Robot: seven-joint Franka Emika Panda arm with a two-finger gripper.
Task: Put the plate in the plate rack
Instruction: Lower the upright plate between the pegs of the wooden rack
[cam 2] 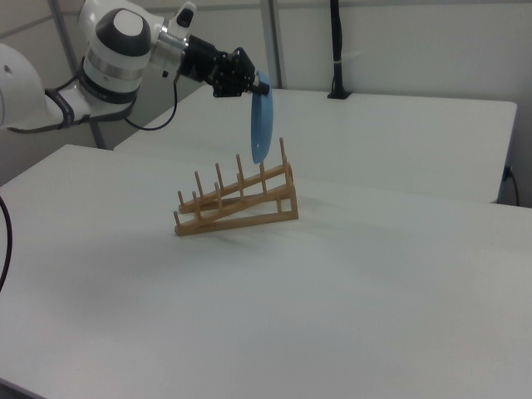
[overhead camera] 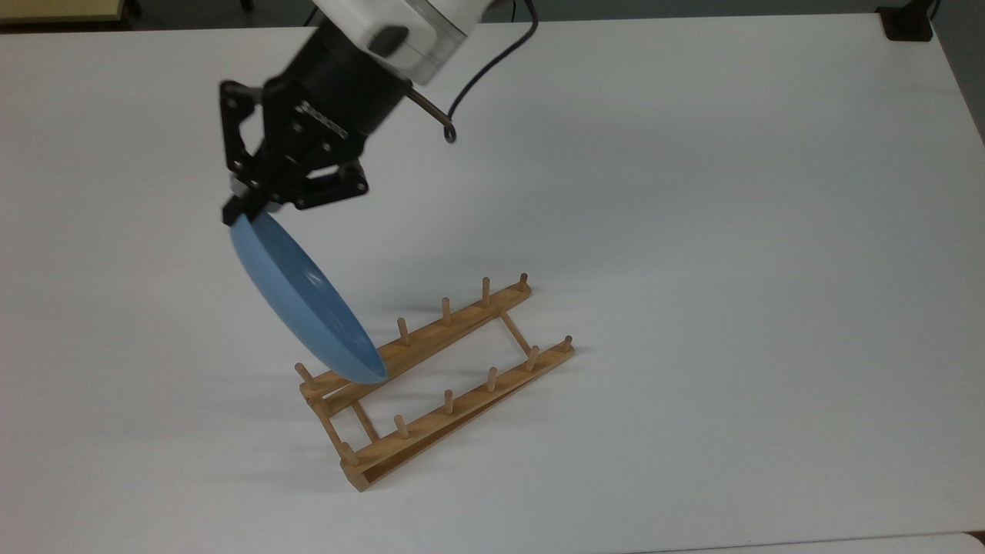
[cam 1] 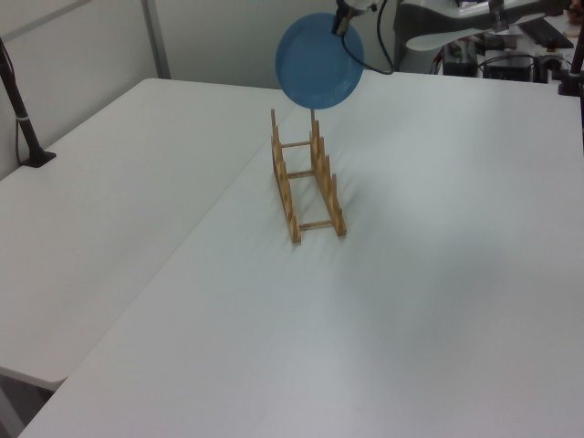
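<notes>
- Plate (overhead camera: 304, 308) position, top view: it is held in the air by its upper rim, pinched between the fingers of the gripper (overhead camera: 240, 206), and it hangs from the jaws toward 5 o'clock. It is seen nearly edge-on, its long line running from 11 to 5 o'clock. Its lowest edge overlaps the far rail of the plate rack (overhead camera: 435, 381) near that rail's end at the top view's left; whether it touches the wood cannot be told from here.
- Left view: the plate (cam 1: 318, 60) is seen face-on as a full disc, hanging at 7 o'clock from the gripper (cam 1: 343, 20). It is seen just above the far end of the plate rack (cam 1: 307, 178), with its lowest edge close to the tops of the farthest pegs.
- Right view: the plate (cam 2: 261, 125) is seen standing almost upright, hanging at 6 o'clock from the gripper (cam 2: 256, 82), over the raised end of the plate rack (cam 2: 237, 204). It appears clear of the pegs, not yet seated.
- The rack's slots are seen to hold nothing.
- As a judgement, a slot between two peg pairs must be met by the plate's edge, so the plate's face must be kept square to the rails while it is lowered.
</notes>
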